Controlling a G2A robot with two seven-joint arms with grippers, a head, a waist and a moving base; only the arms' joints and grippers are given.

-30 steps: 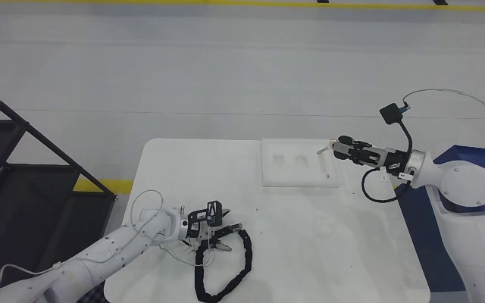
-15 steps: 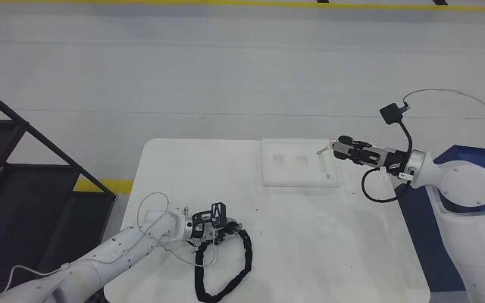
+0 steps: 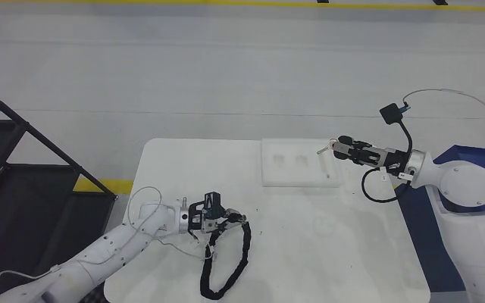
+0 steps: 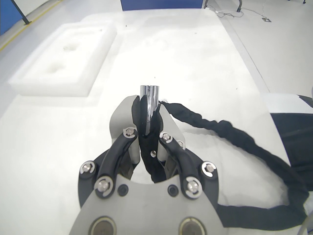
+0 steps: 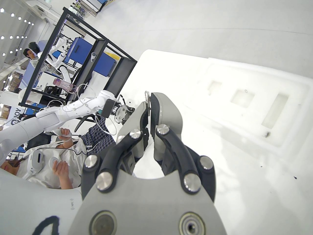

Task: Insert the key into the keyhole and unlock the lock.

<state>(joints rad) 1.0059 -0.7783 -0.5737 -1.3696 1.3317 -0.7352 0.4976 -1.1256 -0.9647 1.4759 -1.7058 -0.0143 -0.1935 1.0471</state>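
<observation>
The lock is a black fabric-covered chain (image 3: 231, 261) with a shiny chrome cylinder (image 4: 149, 103) at one end. My left gripper (image 4: 148, 110) is shut on that cylinder, holding it just above the table near the front left (image 3: 225, 222). The chain trails from it and loops over the table (image 4: 244, 135). My right gripper (image 5: 148, 106) is shut on the key (image 5: 146, 99), a thin metal edge between its pads. It hangs by the far right end of the foam tray (image 3: 333, 146), well apart from the lock.
A white foam tray (image 3: 299, 160) with rectangular recesses lies at the back middle of the white table (image 3: 326, 242). Open table lies between the two arms. A black frame (image 3: 45, 151) stands left of the table.
My left gripper has closed on the lock's cylinder and pulled it slightly right and up; the chain loop has dragged and narrowed. The right arm has stayed still.
</observation>
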